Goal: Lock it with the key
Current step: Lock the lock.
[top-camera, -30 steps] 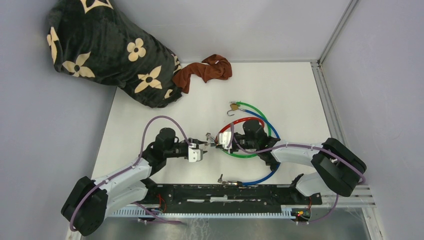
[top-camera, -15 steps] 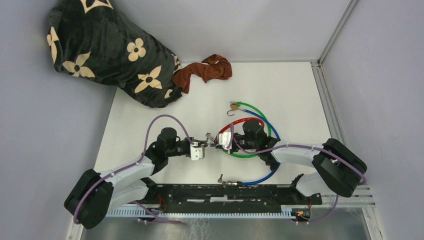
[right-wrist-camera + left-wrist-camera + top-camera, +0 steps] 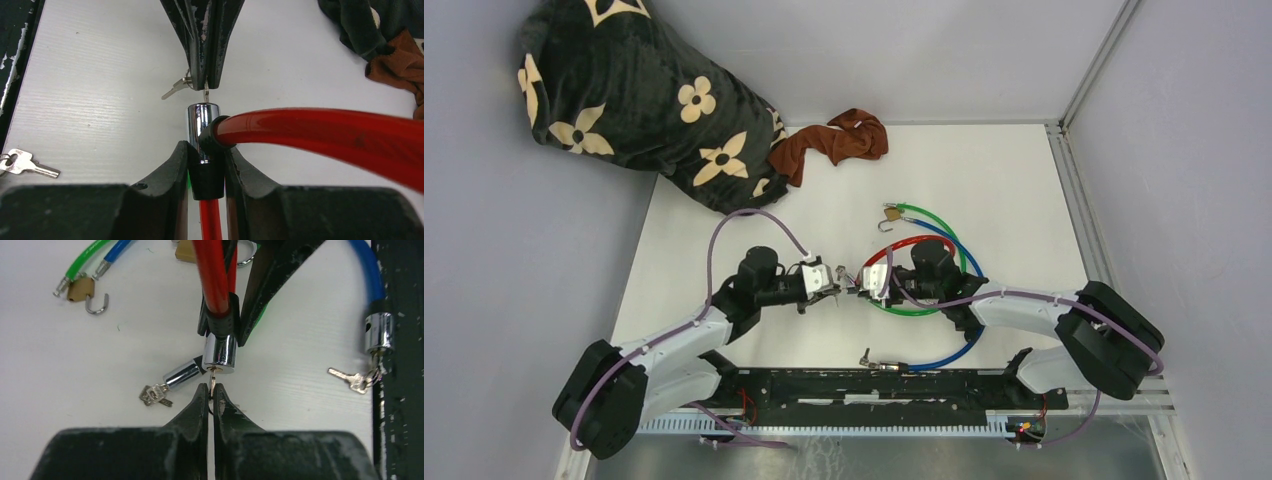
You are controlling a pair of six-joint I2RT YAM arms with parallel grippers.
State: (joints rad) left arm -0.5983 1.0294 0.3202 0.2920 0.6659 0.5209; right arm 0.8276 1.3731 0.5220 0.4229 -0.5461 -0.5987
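Close to us lies a blue rubber cable [image 3: 944, 357] with its own keys; we leave it alone. Just past it, our left gripper [image 3: 210, 391] is pinched tight on the small silver key [image 3: 213, 376]. The key's tip seems to sit in the shiny round metal lock [image 3: 220, 354] on the red rubber cable [image 3: 214, 280]. The lock is straight ahead of that gripper, and key and lock make one line. Our right gripper [image 3: 205, 155] squeezes the lock's black end from the other side. We think a turn comes next. Farther off lies a green cable [image 3: 934, 216].
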